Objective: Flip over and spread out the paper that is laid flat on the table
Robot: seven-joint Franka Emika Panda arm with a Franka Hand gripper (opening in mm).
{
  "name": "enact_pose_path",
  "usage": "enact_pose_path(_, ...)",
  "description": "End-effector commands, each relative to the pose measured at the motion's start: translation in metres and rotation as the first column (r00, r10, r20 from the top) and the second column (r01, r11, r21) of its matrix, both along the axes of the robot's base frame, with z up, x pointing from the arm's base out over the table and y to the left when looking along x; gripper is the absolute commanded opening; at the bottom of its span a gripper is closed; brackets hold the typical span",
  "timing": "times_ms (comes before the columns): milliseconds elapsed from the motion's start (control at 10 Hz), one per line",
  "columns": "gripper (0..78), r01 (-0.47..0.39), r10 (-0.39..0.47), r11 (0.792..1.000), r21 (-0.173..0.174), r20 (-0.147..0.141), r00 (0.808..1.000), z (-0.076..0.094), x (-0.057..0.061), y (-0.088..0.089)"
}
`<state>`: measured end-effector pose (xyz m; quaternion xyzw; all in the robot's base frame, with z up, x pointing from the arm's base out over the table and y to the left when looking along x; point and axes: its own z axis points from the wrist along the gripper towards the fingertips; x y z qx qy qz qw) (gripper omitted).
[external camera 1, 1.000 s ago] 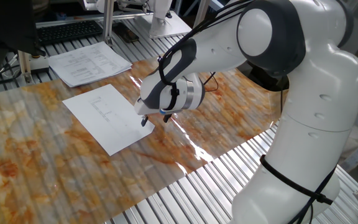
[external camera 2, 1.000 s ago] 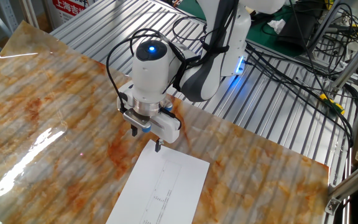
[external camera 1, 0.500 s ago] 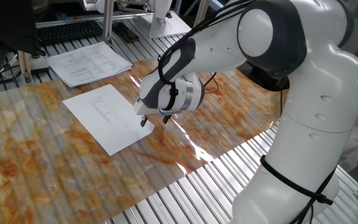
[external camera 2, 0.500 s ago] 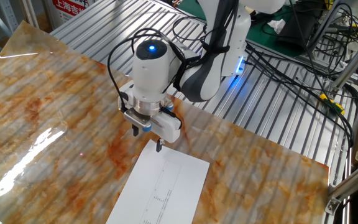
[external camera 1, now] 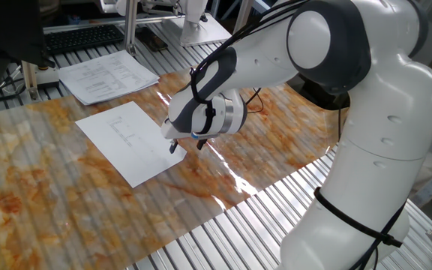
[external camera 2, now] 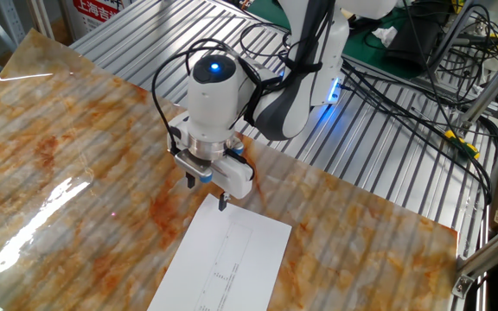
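The paper [external camera 1: 126, 139] lies flat on the marbled orange-and-grey table [external camera 1: 58, 202], with its faintly printed face up. It also shows in the other fixed view [external camera 2: 227, 259], running out of the bottom of the frame. My gripper [external camera 1: 187, 145] is open and empty and points down just above the paper's edge nearest the arm. In the other fixed view the gripper [external camera 2: 206, 194] has one fingertip [external camera 2: 222, 206] over the paper's near corner. The other fingertip is over the bare table [external camera 2: 59, 130]. I cannot tell whether a fingertip touches the sheet.
A stack of densely printed pages [external camera 1: 107, 75] lies at the back left, partly on the bare metal slats. A keyboard [external camera 1: 85, 36] sits behind it. Bare slats [external camera 1: 276, 217] run past the plastic sheet's front right edge. Cables [external camera 2: 405, 86] lie behind the arm's base.
The gripper has shifted very slightly sideways along the paper's edge. The paper has not moved.
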<state>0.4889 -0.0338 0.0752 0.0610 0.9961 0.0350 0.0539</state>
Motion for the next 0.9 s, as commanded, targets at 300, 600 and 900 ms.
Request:
enact_pose_path(300, 77.5, 0.038, -0.038, 0.999, 0.01, -0.011, 0.999, 0.0012, 0.0011, -0.0002)
enact_pose_path(600, 77.5, 0.085, -0.083, 0.996, 0.038, -0.031, 0.996, 0.0012, 0.0011, -0.0002)
enact_pose_path(900, 77.5, 0.088, -0.087, 0.996, 0.033, -0.039, 0.995, -0.0022, 0.0003, -0.0006)
